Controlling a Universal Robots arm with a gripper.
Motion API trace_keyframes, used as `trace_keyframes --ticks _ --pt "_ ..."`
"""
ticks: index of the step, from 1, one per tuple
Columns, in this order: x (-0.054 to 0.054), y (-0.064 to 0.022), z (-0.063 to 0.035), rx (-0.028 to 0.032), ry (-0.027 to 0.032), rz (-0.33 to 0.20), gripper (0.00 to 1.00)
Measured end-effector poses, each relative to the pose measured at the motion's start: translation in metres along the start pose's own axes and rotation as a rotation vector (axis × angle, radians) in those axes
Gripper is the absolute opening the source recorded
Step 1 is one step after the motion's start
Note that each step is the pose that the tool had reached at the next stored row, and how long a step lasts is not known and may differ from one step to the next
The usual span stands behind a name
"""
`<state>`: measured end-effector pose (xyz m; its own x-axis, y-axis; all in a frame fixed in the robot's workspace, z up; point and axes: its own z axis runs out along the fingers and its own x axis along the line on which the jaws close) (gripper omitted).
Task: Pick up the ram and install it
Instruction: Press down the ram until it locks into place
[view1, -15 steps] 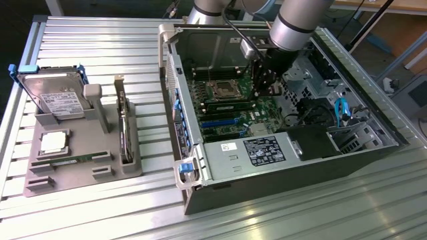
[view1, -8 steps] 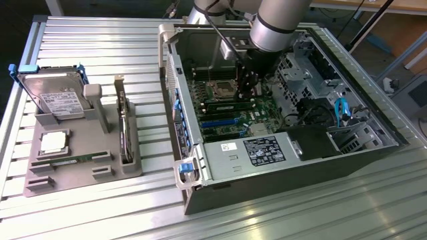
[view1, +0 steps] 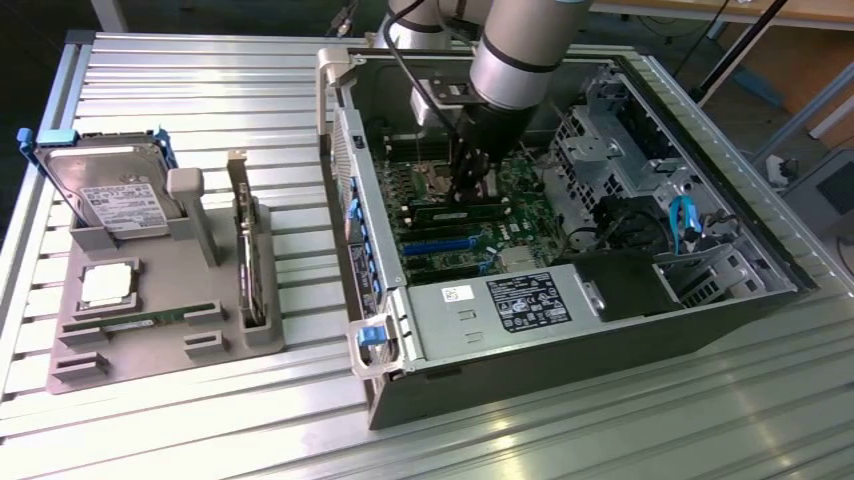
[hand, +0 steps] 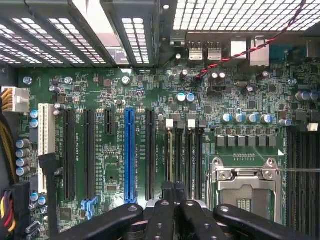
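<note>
Inside the open computer case (view1: 747, 215) my gripper (view1: 469, 190) reaches down over the motherboard (view1: 534, 205). Its fingers are shut. A ram (view1: 461, 212), a thin green stick, stands on edge in the memory slots directly under the fingertips; whether the fingers press on it or pinch it is not visible. The wrist view has the black fingers (hand: 162, 217) together just above the row of memory slots (hand: 184, 150), beside the empty processor socket (hand: 245, 192). Another ram (view1: 140, 320) stands on edge in the grey holder (view1: 220, 345) at the exterior view's left.
The grey holder also carries a silver hard drive (view1: 114, 195), a square processor chip (view1: 110, 285) and an upright board (view1: 247, 265). Within the case are the power supply (view1: 514, 305), drive cages (view1: 607, 145) and a blue cable (view1: 683, 222). Everything rests on a slatted metal table (view1: 214, 70).
</note>
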<state>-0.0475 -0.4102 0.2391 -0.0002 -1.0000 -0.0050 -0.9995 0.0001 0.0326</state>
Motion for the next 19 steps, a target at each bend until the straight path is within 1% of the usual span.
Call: trace_keyframes --ticks 7,10,14,15,16,19 --pt "0.0 0.0013 0.0083 -0.0016 0.0006 0.0 0.11" --pt "0.0 0.0013 0.0101 -0.0018 0.0001 0.0 0.11" --pt "0.0 0.0013 0.01 -0.0015 -0.0001 0.0 0.11" --pt "0.0 0.0011 0.0071 0.0002 -0.0026 0.0 0.11" --pt "0.0 0.0015 0.0005 -0.0013 0.0001 0.0 0.11" --pt "0.0 0.0021 -0.0158 -0.0015 0.0011 0.0 0.11"
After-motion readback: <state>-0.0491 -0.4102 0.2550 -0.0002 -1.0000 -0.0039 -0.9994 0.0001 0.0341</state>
